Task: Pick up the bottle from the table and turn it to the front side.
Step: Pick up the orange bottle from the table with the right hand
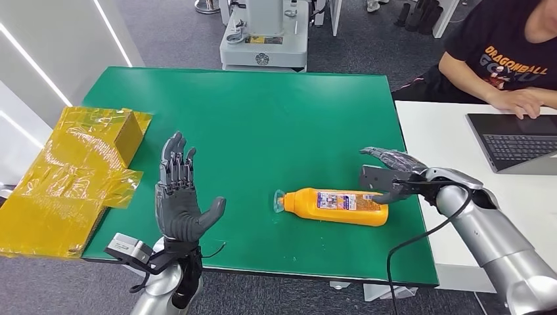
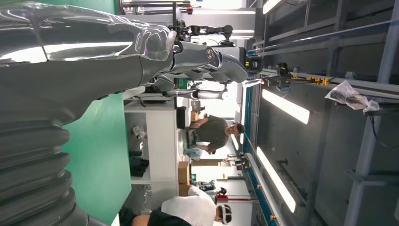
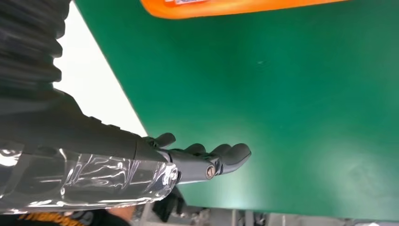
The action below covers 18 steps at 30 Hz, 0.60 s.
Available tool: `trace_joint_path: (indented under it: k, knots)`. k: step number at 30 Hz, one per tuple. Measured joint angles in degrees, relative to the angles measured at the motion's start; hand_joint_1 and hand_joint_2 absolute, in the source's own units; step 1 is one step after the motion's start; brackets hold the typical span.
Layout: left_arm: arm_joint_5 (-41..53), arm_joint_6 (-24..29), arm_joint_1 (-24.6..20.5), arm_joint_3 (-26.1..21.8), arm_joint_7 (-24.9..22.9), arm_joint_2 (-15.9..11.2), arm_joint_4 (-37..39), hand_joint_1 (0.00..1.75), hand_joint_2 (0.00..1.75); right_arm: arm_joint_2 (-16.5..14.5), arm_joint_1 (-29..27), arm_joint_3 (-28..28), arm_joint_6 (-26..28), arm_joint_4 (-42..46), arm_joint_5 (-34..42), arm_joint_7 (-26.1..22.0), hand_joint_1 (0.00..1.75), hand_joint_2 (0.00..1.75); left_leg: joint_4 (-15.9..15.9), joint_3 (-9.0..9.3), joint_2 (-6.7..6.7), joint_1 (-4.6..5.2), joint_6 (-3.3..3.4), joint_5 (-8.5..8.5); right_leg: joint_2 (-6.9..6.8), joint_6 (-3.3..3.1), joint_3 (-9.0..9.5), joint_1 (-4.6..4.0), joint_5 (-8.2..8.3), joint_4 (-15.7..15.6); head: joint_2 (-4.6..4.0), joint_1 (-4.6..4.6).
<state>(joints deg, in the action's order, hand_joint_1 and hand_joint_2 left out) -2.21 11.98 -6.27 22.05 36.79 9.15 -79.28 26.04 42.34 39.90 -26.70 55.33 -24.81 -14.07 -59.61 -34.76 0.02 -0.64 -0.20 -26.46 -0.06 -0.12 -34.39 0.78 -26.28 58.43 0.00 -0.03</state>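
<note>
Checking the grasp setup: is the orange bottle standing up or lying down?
Lying down. The orange bottle rests on its side on the green table, cap toward the left robot hand, label facing up.

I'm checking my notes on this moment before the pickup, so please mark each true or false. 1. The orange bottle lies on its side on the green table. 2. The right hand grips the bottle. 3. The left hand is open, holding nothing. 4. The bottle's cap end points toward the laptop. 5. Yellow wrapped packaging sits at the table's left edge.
1. True: the orange bottle lies flat on the green table.
2. False: the right hand is open beside the bottle's base, not gripping it.
3. True: the left hand is raised, fingers apart.
4. False: the cap end points toward the left hand, away from the laptop.
5. True: the yellow packaging is there.
</note>
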Motion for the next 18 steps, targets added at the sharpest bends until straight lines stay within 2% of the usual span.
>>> trace_joint_path:
  k: [9, 18]
  knots:
    - [-0.5, 0.0, -0.2, 0.0, -0.1, 0.0, 0.0, 0.0, 1.75, -0.5, 3.7, 8.3, -1.2, -5.2, 6.0, -3.7, 0.0, 1.75, 0.0, -0.02, -0.02, 0.0, 0.0, 0.0, -0.02, 0.0, 0.0, 0.0, -0.01, 0.0, 0.0, 0.01]
    - [-1.0, 0.6, -0.4, 0.0, 0.0, -0.1, 0.0, 0.0, 1.75, -3.5, 5.2, 13.6, 0.2, -10.2, 6.8, -5.4, 0.0, 1.75, 0.0, 0.0, -0.02, 0.0, 0.0, 0.0, -0.03, 0.0, 0.01, -0.01, 0.0, 0.0, 0.0, 0.0]
